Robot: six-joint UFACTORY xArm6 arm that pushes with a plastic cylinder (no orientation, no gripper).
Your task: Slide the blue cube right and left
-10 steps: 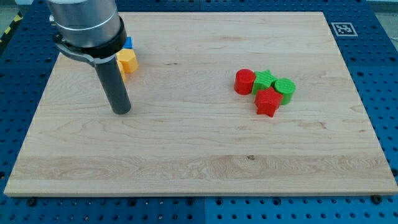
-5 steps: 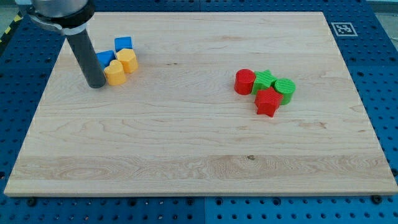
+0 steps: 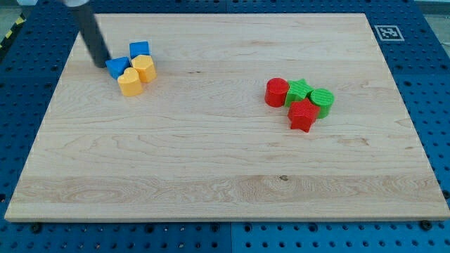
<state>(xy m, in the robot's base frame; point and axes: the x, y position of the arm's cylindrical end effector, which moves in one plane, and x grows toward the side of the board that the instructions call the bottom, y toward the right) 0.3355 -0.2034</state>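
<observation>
The blue cube (image 3: 140, 49) sits near the board's top left, at the top of a small cluster. Just below and left of it lies a second blue block (image 3: 117, 67), wedge-like in shape. Two yellow blocks (image 3: 144, 67) (image 3: 129, 81) touch them from below. My tip (image 3: 100, 62) stands on the board just left of the second blue block, close to it or touching, and left and a little below the blue cube. The rod rises to the view's top edge.
A second cluster lies right of centre: a red cylinder (image 3: 277, 92), a green star-like block (image 3: 299, 91), a green cylinder (image 3: 322, 101) and a red block (image 3: 303, 115). A printed marker (image 3: 387, 32) sits at the board's top right corner.
My tip has moved up and to the left, from below the cluster to its left side. The arm's body has left the view. No block has visibly moved.
</observation>
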